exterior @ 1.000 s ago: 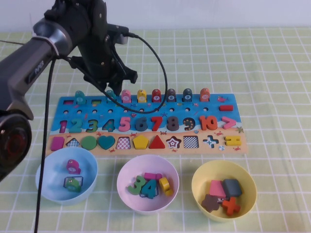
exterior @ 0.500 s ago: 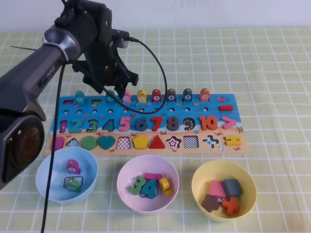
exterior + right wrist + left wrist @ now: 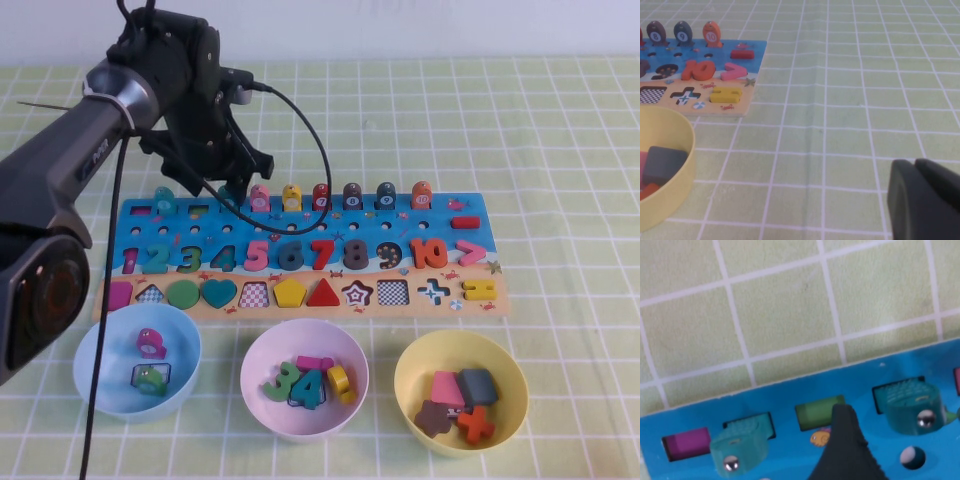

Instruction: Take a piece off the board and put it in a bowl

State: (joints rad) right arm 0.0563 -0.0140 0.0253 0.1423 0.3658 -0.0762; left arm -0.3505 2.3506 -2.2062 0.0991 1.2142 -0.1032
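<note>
Green-checked surface (image 3: 560,150); my left hand (image 3: 222,186) hangs released over the piece (image 3: 229,195) at the board's (image 3: 300,255) twelve-o'clock edge; right hand (image 3: 925,200) clenched.

— What can you read from up here?
— On my board (image 3: 300,250), big coloured numbers 1 to 10 in a row. Pegs by the far end show 8, 9, 10. The loose 3 and 4 in the pink bowl are legible too.
</note>
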